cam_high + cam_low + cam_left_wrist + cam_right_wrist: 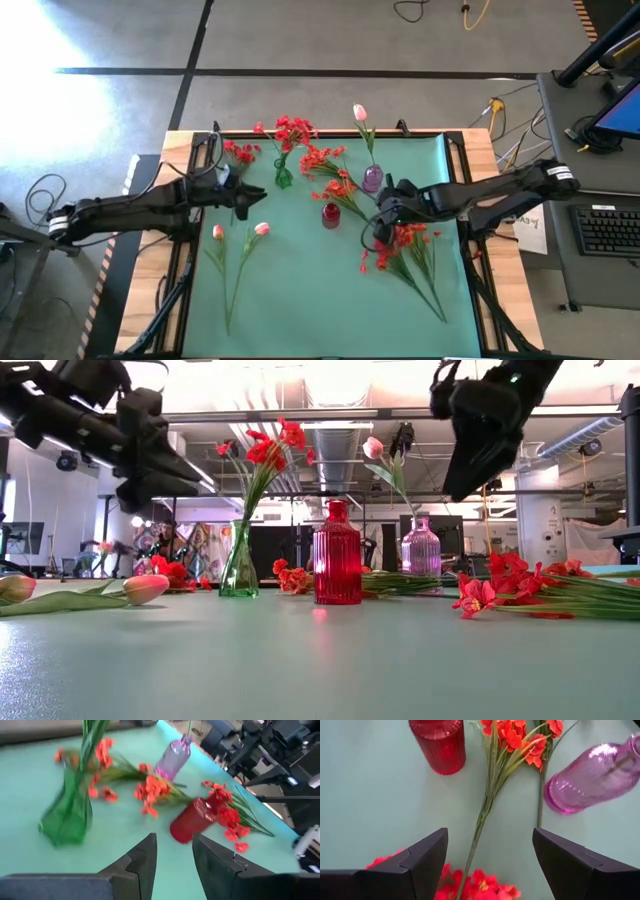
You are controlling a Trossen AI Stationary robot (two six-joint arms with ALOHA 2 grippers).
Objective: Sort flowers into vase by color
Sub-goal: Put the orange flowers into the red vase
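Observation:
A green vase (pixel 284 178) holds red flowers (pixel 293 130), and a purple vase (pixel 372 179) holds one pink tulip (pixel 359 113). The red vase (pixel 330 215) stands between them. An orange-red spray (pixel 335 180) lies flat behind the red vase. Two pink tulips (pixel 240 240) lie on the mat at the left, a red bunch (pixel 405 248) at the right. My left gripper (pixel 243 208) hovers open above the mat, left of the green vase (pixel 67 817). My right gripper (pixel 490 855) hangs open and raised over the spray's stem (pixel 482 820), beside the red bunch's blossoms.
A small red sprig (pixel 240 152) lies near the mat's far left corner. The green mat (pixel 320 300) has bare room along its near half. Wooden table edges (pixel 490 160) flank the mat, and a keyboard (pixel 610 230) and cables sit off to the right.

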